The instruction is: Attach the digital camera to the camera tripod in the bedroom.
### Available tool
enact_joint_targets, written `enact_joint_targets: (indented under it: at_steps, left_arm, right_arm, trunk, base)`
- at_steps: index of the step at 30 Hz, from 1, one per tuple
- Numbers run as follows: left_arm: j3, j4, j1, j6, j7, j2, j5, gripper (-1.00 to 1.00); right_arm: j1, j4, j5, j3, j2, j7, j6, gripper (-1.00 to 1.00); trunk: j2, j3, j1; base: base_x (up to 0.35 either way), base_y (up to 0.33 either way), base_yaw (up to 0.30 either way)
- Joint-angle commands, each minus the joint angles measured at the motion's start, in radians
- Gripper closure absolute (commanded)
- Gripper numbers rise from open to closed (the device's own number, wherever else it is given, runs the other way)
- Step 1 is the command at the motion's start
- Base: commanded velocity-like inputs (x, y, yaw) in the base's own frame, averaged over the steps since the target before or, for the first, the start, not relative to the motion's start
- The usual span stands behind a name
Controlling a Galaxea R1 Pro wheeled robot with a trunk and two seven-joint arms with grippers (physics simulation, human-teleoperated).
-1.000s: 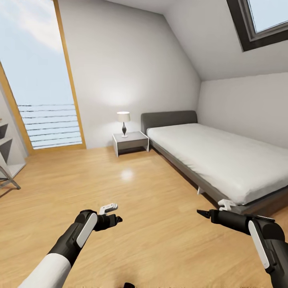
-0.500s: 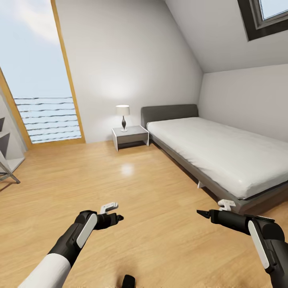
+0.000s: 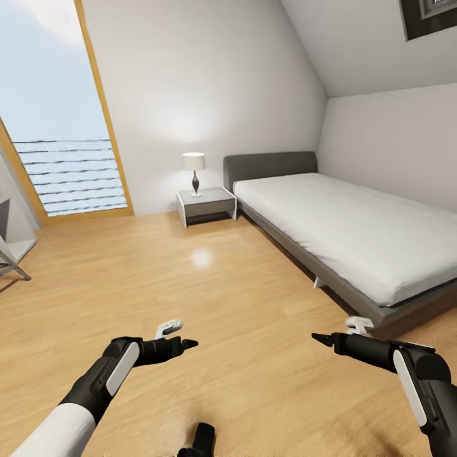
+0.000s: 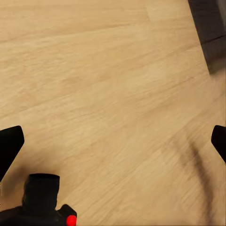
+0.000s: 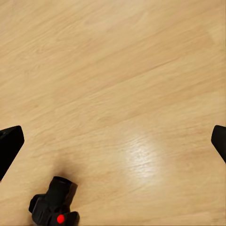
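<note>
The robot is standing in the bedroom [image 3: 209, 95], a room with pale grey walls and a light wood floor [image 3: 209, 298]. Both arms are reaching out low over the floor.

The left gripper [image 3: 181, 344] is hanging above the bare wood, on the left side of the head view. In the left wrist view its two black fingertips [image 4: 10, 146] are sitting far out at the two edges, so the jaws are wide apart and holding nothing. The right gripper [image 3: 320, 339] is hanging over the floor on the right side, near the corner of the bed. In the right wrist view its fingertips [image 5: 9, 143] are also far out at the edges, so these jaws are wide apart and empty too.

The digital camera [image 5: 54, 205] is lying on the floor. It is small and black with a little red dot. In the head view it is peeking in at the very bottom [image 3: 200, 440], between the two arms and close to the robot. It is well apart from both grippers.

A grey bed [image 3: 355, 228] with a white mattress is standing along the right wall. Just beside its head end a small nightstand [image 3: 206, 204] is carrying a lamp [image 3: 194, 171]. A tall glass door [image 3: 60, 127] with an oak frame and frosted stripes is showing at the left.
</note>
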Motion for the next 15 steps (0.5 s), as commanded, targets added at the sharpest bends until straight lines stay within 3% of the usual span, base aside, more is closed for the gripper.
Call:
enact_joint_targets:
  at_steps: [1, 15]
  left_arm:
    - [-0.002, 0.0, -0.001, 0.001, -0.01, 0.005, 0.001, -1.0]
    - [-0.002, 0.005, -0.001, -0.006, -0.035, 0.022, -0.003, -1.0]
  right_arm:
    - [-0.001, -0.001, -0.009, -0.001, 0.0, -0.002, 0.008, -1.0]
    - [-0.001, -0.001, -0.009, 0.0, 0.0, -0.002, 0.008, -1.0]
  trunk:
    - [-0.001, -0.005, 0.0]
    - [-0.004, -0.059, 0.006]
  base:
    - [0.0, 0.0, 0.0]
    - [0.0, 0.0, 0.0]
